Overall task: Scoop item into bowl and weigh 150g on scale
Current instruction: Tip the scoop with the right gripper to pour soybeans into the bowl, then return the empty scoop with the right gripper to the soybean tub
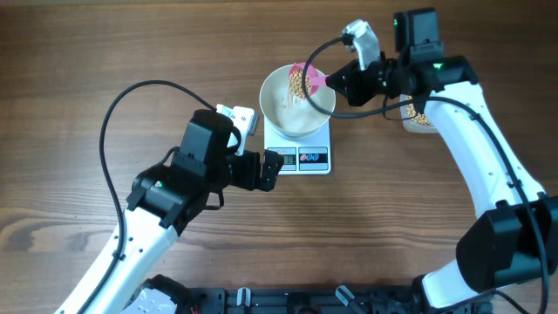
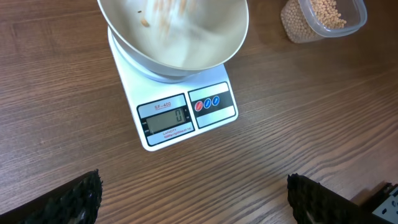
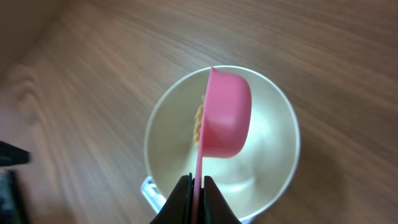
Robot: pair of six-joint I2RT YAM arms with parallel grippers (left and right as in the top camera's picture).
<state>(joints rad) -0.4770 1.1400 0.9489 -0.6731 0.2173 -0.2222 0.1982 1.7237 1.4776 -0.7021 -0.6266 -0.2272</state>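
Right pincer (image 3: 198, 186) is clamped tight on the handle of a pink scoop (image 3: 227, 112), which is tipped on its side over the white bowl (image 3: 277, 118). Beans (image 3: 199, 121) are spilling off its lip into the bowl. The bowl sits on the scale (image 2: 155, 142), with the readout panel at 6 o'clock from it in the overhead view. The rest of the beans are in the clear tub (image 2: 297, 30), at roughly 3 o'clock from the bowl and partly under the right arm.

Left pincer (image 2: 194, 198) is spread wide with nothing in it, hovering over the table (image 1: 87, 70) at about 8 o'clock from the scale.

What could go wrong, I reckon: the scoop sits close to the rim, so beans may bounce out onto the table. A whole scoopful dumped at once could also overshoot the target. And that left pincer is close enough that nudging the scale would throw off the reading.

Readable text – "SF-400" above the display, and the display shows 0. The button icons are too small to make out.
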